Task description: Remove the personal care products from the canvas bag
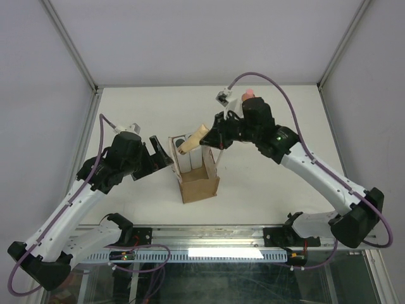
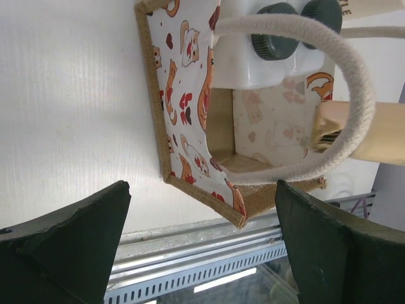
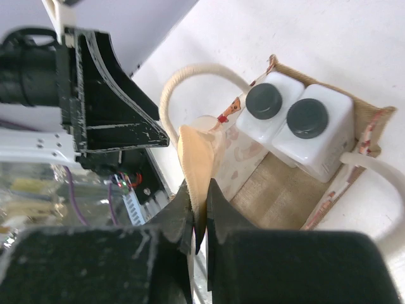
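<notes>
The canvas bag point(image 1: 197, 180) stands open at the table's middle. Two white bottles with dark grey caps point(image 3: 288, 114) stand in its far end; they also show in the left wrist view point(image 2: 259, 60). My right gripper point(image 1: 212, 140) is shut on the flat end of the cream bottle point(image 1: 192, 139) and holds it tilted above the bag's opening, by a white handle loop point(image 2: 357, 88). In the right wrist view the jaws point(image 3: 199, 190) pinch the cream bottle point(image 3: 196, 158). My left gripper point(image 1: 159, 154) is open and empty just left of the bag point(image 2: 183, 114). A pink cap point(image 1: 249, 95) shows behind the right wrist, the thing under it hidden.
The table's near metal rail point(image 1: 209, 235) runs just in front of the bag. Frame posts point(image 1: 73, 47) stand at the back corners. Both arms crowd the bag from either side.
</notes>
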Action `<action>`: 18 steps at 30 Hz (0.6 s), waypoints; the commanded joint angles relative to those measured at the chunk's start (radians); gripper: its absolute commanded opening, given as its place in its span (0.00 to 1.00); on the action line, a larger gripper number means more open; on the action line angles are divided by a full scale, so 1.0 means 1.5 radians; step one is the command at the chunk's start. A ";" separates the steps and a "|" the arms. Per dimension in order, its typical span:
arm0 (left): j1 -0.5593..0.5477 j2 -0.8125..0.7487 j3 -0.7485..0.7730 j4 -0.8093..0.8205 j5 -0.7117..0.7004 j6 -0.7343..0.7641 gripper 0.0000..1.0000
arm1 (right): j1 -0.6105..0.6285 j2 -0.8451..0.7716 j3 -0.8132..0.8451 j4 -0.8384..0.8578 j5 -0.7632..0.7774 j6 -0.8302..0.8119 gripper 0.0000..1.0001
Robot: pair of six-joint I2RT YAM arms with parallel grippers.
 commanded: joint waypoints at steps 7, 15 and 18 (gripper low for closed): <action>0.009 -0.001 0.064 0.053 -0.097 0.052 0.97 | -0.064 -0.159 0.157 -0.201 0.162 0.039 0.00; 0.009 0.053 0.091 0.104 -0.124 0.079 0.97 | -0.068 -0.219 0.193 -0.362 0.462 -0.023 0.00; 0.008 0.081 0.109 0.115 -0.125 0.098 0.98 | -0.068 -0.210 0.140 -0.382 0.525 -0.021 0.00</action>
